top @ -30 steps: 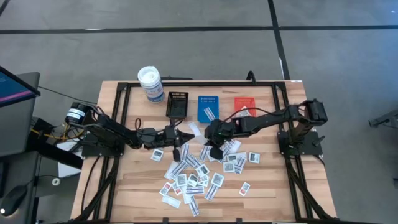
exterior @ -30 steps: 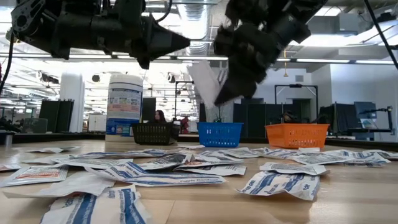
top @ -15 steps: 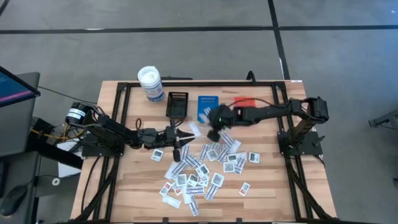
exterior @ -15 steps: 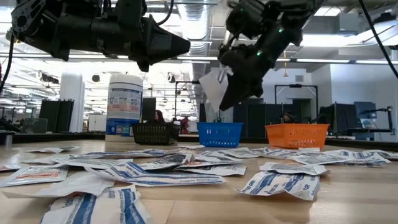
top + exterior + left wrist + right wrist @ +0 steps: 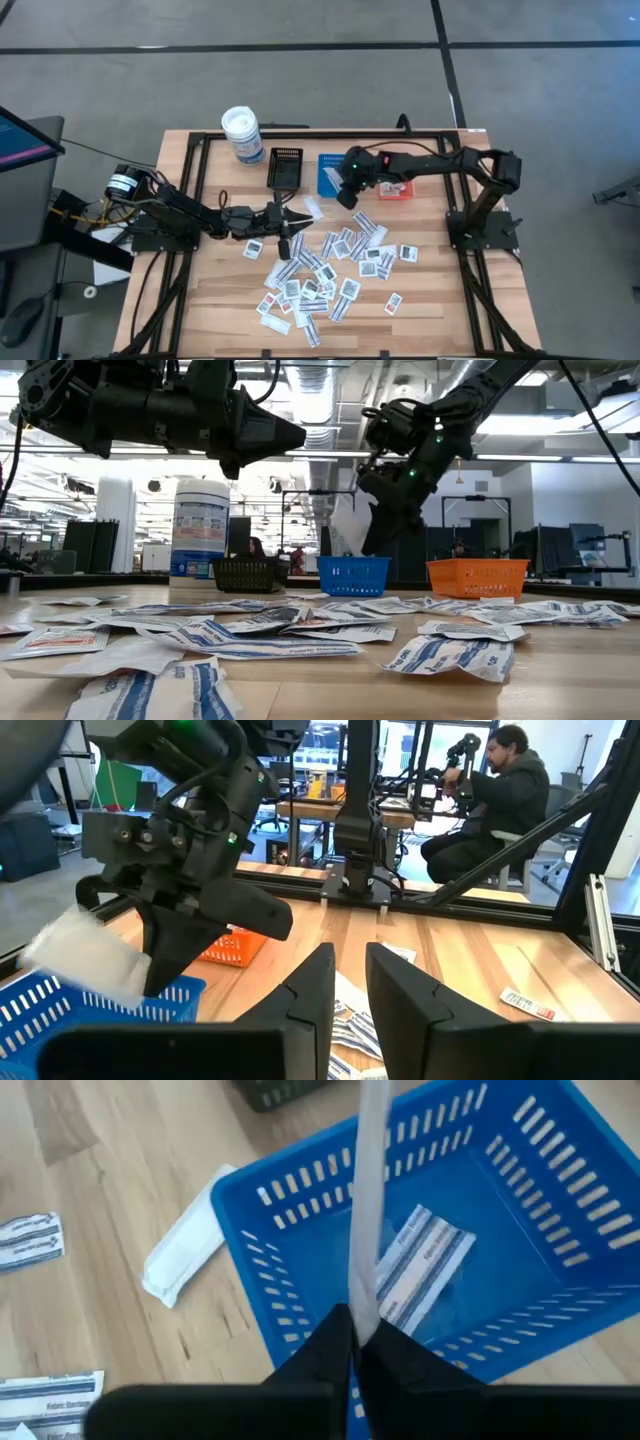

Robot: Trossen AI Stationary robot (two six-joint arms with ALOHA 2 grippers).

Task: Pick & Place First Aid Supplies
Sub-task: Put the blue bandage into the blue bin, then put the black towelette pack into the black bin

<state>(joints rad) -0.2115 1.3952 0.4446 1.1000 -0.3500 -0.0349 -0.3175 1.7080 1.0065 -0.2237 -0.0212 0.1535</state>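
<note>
Near edge of the light wooden slatted table (image 5: 220, 310): a loose scatter of flat white printed packets (image 5: 310, 285) is seen across the front half, many overlapping, none sorted yet.

Mid-table: the left gripper (image 5: 300, 220) is held well above the table, just behind the scatter, pointing toward the centre. Its fingers (image 5: 315, 985) are seen with a narrow gap and nothing between them. One white packet (image 5: 312, 207) lies below, near its tip.

Further back: the right gripper (image 5: 345, 195) is positioned over the near rim of the small blue slotted plastic tray (image 5: 330, 170). Its fingers (image 5: 330, 1345) are pressed together on a thin white packet (image 5: 368, 1200), seen edge-on and hanging over the tray's interior. One blue-striped packet (image 5: 420, 1265) is already lying inside.

Step in hand: placing, judged from the packet held above the tray. The next move calls for the jaws to be released, probably after a slight push further in, since the packet may be sitting close to the near wall (depth is hard to read here).

Edges and room: the black tray (image 5: 286, 168) and orange tray (image 5: 393, 170) flank the blue one closely; the white round canister (image 5: 242, 135) stands further left. A stray packet (image 5: 185, 1255) lies just outside the blue wall. Room for retreat is open above and toward the table front.
</note>
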